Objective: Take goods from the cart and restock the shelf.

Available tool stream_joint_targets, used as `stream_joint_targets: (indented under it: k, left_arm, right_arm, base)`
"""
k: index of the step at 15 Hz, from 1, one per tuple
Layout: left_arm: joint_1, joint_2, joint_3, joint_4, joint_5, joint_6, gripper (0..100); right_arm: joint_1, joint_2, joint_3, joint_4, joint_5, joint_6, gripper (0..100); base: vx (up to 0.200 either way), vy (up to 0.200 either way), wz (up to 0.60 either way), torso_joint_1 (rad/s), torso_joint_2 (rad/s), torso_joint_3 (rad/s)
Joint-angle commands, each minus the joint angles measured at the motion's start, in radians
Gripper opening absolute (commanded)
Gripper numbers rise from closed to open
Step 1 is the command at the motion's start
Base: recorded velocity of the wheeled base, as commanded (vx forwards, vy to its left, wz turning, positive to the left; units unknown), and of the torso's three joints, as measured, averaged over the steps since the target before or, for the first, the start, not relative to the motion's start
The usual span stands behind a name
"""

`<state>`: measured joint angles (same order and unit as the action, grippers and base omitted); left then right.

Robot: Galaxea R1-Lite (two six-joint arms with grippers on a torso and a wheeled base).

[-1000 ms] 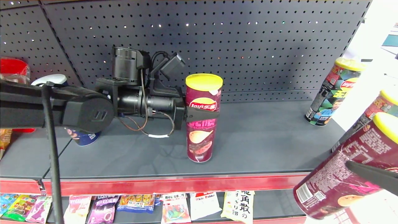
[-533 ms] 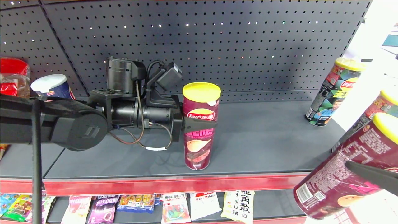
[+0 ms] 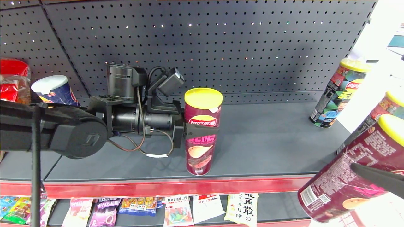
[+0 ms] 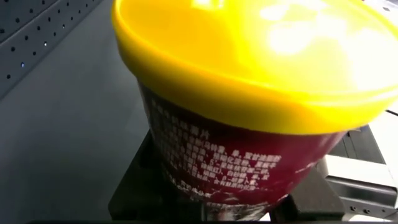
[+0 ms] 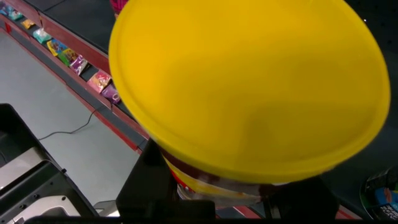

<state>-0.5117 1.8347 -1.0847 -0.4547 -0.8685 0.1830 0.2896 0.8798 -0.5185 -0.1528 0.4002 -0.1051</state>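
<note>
Maroon can (image 3: 198, 154) near shelf lip (image 3: 176, 186), left claw (image 3: 202, 129) clamped

The left gripper (image 4: 221, 200) clamps a maroon can (image 4: 230, 158) between its dark fingers (image 4: 134, 186), below the yellow lid (image 4: 261, 56). Beyond the can lies the grey shelf (image 4: 62, 130), with pegboard (image 4: 34, 31) rising from its back edge.
</note>
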Motion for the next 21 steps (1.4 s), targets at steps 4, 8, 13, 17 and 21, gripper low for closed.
stream_joint_targets:
  k: [4,8,13,17,21]
  left_arm:
    - [-0.002,-0.02,0.042,-0.016,0.0,-0.008,0]
    - [-0.004,-0.032,0.049,-0.018,-0.001,-0.013,0]
    - [-0.014,-0.048,0.077,-0.018,-0.004,-0.013,0]
    - [-0.016,-0.058,0.118,-0.048,-0.003,-0.03,100]
    - [0.001,-0.075,0.135,-0.061,0.002,-0.045,100]
  right_arm:
    - [0.0,0.001,0.0,-0.001,0.0,-0.001,0]
    - [0.0,0.008,-0.006,-0.001,0.0,-0.001,0]
    - [0.0,0.013,-0.008,-0.002,0.002,0.001,0]
    - [0.002,0.062,-0.052,-0.004,0.005,-0.001,0]
    - [0.022,0.194,-0.161,-0.007,0.006,-0.002,0]
  base:
    - [0.0,0.0,0.0,0.0,0.0,0.0]
    - [0.0,0.0,0.0,0.0,0.0,0.0]
    - [0.0,0.0,0.0,0.0,0.0,0.0]
    - [0.0,0.0,0.0,0.0,0.0,0.0]
    - [0.0,0.0,0.0,0.0,0.0,0.0]
